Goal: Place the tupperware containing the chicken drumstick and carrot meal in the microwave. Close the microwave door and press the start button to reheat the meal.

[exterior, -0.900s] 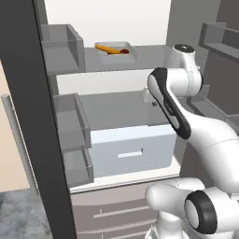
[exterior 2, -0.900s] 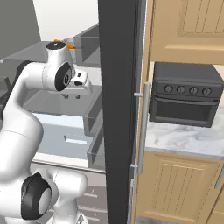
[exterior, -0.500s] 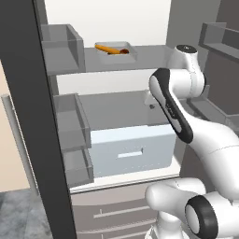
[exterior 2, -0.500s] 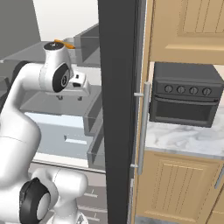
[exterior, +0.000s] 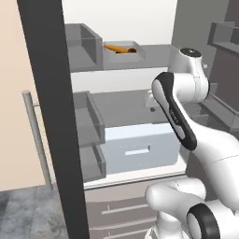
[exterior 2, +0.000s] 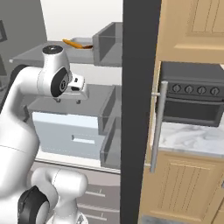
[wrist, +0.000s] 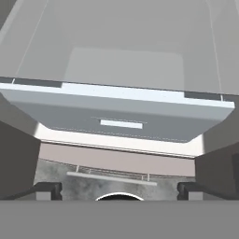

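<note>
tupperware (exterior: 122, 52): sat on the top shelf (exterior: 140, 60) of an open fridge, near the back wall. Not yet picked up.
carrot (exterior: 117, 48): seen lying in the tray; orange. Drumstick too small to tell.
gripper (exterior 2: 68, 100): hung over the middle shelf (exterior: 123, 105), well below the tray. Jaws spread wide, nothing held.
step: prob. the very start, the tray is not yet fetched. Microwave work not begun.
next move: hand needs to be lifted up to the top shelf & lined up w/ the tray rim, then shut on it. Tray should be kept flat so food isn't tipped out.
drawer (wrist: 119, 116): pale blue, seen right under the hand.
room: fridge door (exterior 2: 138, 109) open w/ grey bins. Black oven (exterior 2: 192, 98) on a marble counter (exterior 2: 192, 138), wood cupboards (exterior 2: 183, 192) below.
</note>
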You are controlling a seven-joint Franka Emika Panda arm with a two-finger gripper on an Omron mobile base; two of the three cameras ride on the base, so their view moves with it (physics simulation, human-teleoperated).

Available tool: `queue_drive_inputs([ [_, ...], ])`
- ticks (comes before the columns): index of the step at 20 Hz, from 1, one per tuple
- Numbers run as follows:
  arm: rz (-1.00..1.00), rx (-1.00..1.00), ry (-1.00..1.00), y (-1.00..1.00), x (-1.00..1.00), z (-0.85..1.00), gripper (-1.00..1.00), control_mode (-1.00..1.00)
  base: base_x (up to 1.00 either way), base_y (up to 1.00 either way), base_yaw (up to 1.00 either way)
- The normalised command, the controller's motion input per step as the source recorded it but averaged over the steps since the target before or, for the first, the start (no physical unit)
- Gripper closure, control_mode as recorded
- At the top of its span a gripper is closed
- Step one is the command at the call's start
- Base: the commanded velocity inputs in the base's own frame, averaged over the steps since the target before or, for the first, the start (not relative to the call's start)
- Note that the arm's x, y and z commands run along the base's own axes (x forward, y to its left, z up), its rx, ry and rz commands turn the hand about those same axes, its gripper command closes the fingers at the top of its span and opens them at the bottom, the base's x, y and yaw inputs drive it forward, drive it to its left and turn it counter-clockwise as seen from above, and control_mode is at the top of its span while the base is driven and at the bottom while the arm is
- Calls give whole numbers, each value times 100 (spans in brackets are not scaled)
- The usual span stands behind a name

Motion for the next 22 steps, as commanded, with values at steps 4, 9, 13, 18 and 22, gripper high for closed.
queue_drive_inputs([
  [4,0,0,0,0,0,0,-100,100,1,47,0],
  [9,0,0,0,0,0,0,-100,100,21,30,0],
  [13,0,0,0,0,0,0,-100,100,32,0,0],
  [18,0,0,0,0,0,0,-100,100,43,0,0],
  [22,-1,0,0,0,3,1,-100,-100,21,0,0],
])
